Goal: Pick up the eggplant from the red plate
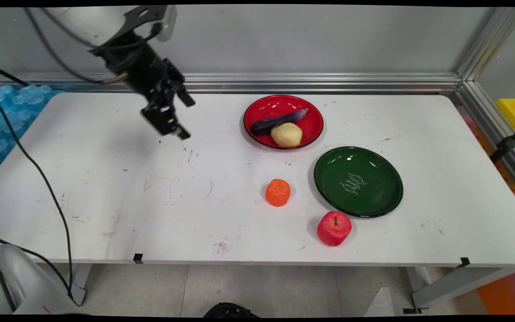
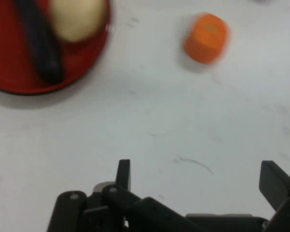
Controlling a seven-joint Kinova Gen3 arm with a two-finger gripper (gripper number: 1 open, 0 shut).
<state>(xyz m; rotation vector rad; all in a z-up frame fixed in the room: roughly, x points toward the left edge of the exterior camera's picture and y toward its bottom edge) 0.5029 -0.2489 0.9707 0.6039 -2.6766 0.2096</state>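
Eggplant [image 1: 279, 121], potato [image 1: 287, 134] in red plate [image 1: 313, 117]

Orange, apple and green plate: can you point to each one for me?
orange [image 1: 277, 192], main view, middle of its top.
apple [image 1: 334, 228], main view, middle of its red side.
green plate [image 1: 376, 203], main view, bare inner part.

White table [image 1: 105, 201]: two plates [image 1: 358, 182], orange [image 1: 277, 192], apple [image 1: 334, 228].

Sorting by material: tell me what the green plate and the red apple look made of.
Green plate: glossy enamel or glazed ceramic, likely; sharp light reflections, dark rim, white lettering. Red apple: probably foam or soft plastic; matte, rough surface, blocky shape, so it looks like a fake fruit.
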